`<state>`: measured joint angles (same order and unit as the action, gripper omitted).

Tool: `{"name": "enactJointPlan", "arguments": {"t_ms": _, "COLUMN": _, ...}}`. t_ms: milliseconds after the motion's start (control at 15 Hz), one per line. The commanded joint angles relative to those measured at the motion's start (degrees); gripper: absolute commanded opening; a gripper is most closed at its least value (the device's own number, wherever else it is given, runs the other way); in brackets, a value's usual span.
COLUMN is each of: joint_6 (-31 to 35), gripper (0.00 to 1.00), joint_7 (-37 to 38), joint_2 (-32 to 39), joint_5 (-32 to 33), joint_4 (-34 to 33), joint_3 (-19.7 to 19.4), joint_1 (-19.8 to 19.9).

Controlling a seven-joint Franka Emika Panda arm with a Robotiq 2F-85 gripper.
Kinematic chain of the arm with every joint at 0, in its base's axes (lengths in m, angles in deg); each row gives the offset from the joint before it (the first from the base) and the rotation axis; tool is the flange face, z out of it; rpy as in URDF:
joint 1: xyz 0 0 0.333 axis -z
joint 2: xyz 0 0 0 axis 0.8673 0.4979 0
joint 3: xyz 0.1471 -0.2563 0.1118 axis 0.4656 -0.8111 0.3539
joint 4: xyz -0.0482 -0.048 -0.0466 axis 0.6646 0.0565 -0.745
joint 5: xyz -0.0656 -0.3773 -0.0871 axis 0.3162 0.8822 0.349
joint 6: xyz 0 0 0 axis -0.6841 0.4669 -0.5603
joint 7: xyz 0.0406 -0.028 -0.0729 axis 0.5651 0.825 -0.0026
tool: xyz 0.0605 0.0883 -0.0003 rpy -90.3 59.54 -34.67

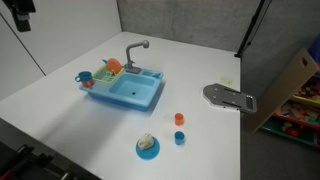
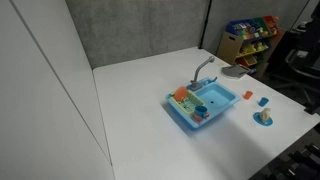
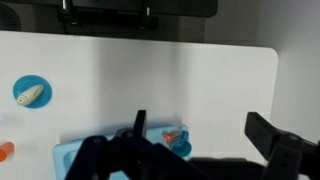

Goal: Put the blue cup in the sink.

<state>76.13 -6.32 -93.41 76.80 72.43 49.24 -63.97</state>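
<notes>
Blurred and black, the gripper (image 3: 197, 125) fills the bottom of the wrist view. Its two fingers (image 3: 280, 140) are spread wide and hold nothing; the matte white table (image 3: 200, 70), the sink's blue edge and a blue mug show between them. They hide much of the sink (image 3: 70, 158), which the lower edge also cuts off.

In an exterior view, one blue mug (image 1: 85, 79) with a side handle sits at the 9 o'clock end of the sink (image 1: 128, 92), a glossy light-blue plastic rectangular basin. Green and orange dishes (image 1: 108, 68) stand in its side rack, too small to count. One grey curved faucet (image 1: 136, 50) rises at its 12 o'clock edge.

At the sink's 5 o'clock lies one round blue plate (image 1: 140, 152) carrying a pale lump. Just beside the plate, at its 3 o'clock, stands the blue cup (image 1: 179, 138), a tiny smooth cylinder, upright on the table and outside the basin. One orange cup (image 1: 179, 118) of the same shape stands at its 12 o'clock, making two small cups.

Farther toward 3 o'clock lie a flat grey piece (image 1: 228, 97), hard to make out, and brown cardboard (image 1: 290, 85).
</notes>
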Motion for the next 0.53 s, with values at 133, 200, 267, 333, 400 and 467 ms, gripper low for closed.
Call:
{"name": "enactJointPlan", "arguments": {"t_ms": 133, "joint_6": -0.19, "gripper": 1.00, "joint_7": -0.35, "joint_2": 0.05, "joint_5": -0.34, "joint_4": -0.11, "joint_3": 0.96, "joint_1": 1.11}}
{"name": "enactJointPlan", "arguments": {"t_ms": 200, "joint_6": -0.18, "gripper": 1.00, "joint_7": -0.35, "joint_2": 0.05, "joint_5": -0.34, "joint_4": -0.11, "joint_3": 0.96, "joint_1": 1.11}}
{"name": "enactJointPlan", "arguments": {"t_ms": 267, "joint_6": 0.02, "gripper": 1.00, "joint_7": 0.10, "joint_2": 0.37, "joint_5": 0.11, "joint_4": -0.40, "joint_3": 1.18, "joint_1": 1.20}}
{"name": "enactJointPlan", "arguments": {"t_ms": 333, "joint_6": 0.86, "gripper": 1.00, "joint_7": 0.67, "joint_2": 1.14, "joint_5": 0.86, "joint_4": -1.05, "joint_3": 1.53, "joint_1": 1.46}}
{"name": "enactJointPlan", "arguments": {"t_ms": 400, "joint_6": 1.47, "gripper": 1.00, "joint_7": 1.12, "joint_2": 1.50, "joint_5": 1.35, "joint_4": -1.28, "joint_3": 1.82, "joint_1": 1.75}}
{"name": "enactJointPlan", "arguments": {"t_ms": 467, "joint_6": 2.28, "gripper": 1.00, "joint_7": 1.57, "joint_2": 2.23, "joint_5": 2.09, "joint_4": -1.81, "joint_3": 2.10, "joint_1": 2.11}}
